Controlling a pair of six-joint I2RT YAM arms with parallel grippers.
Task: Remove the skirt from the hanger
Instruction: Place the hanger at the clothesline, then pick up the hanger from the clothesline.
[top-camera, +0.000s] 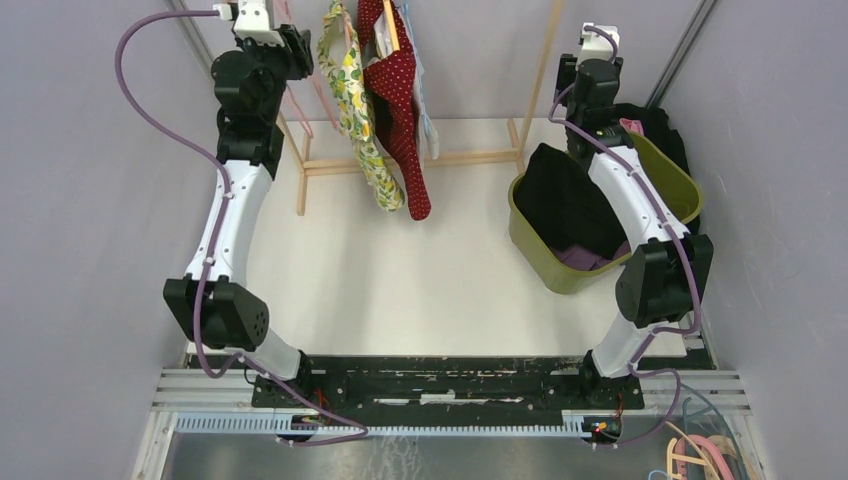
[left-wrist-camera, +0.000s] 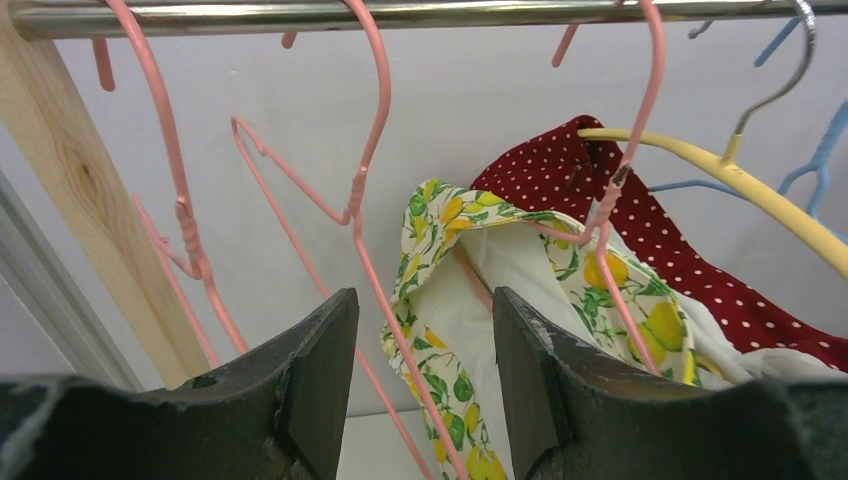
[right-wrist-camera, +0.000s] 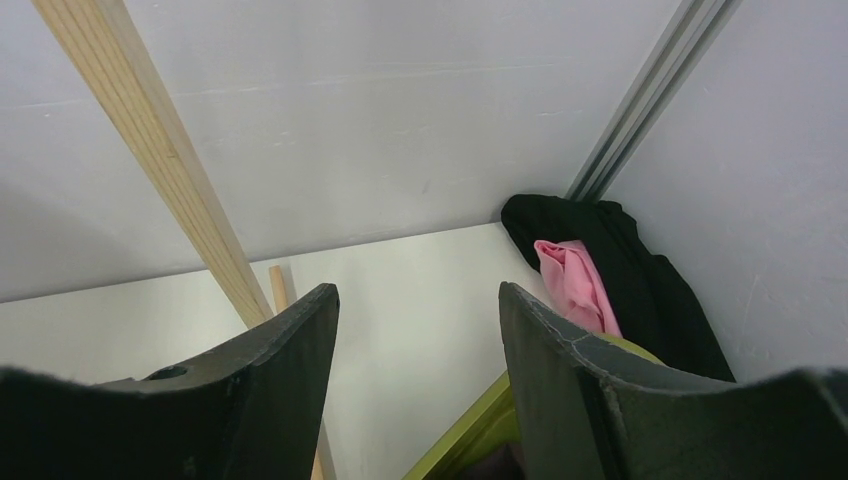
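Lemon-print skirt (left-wrist-camera: 590, 275) is hanging just past the spread left pincer (left-wrist-camera: 422, 305) — risking snagging that empty pink hanger (left-wrist-camera: 355, 200) instead.

White table (top-camera: 400, 290), olive bin (top-camera: 530, 245) at right, wooden rack base (top-camera: 470, 157) at back
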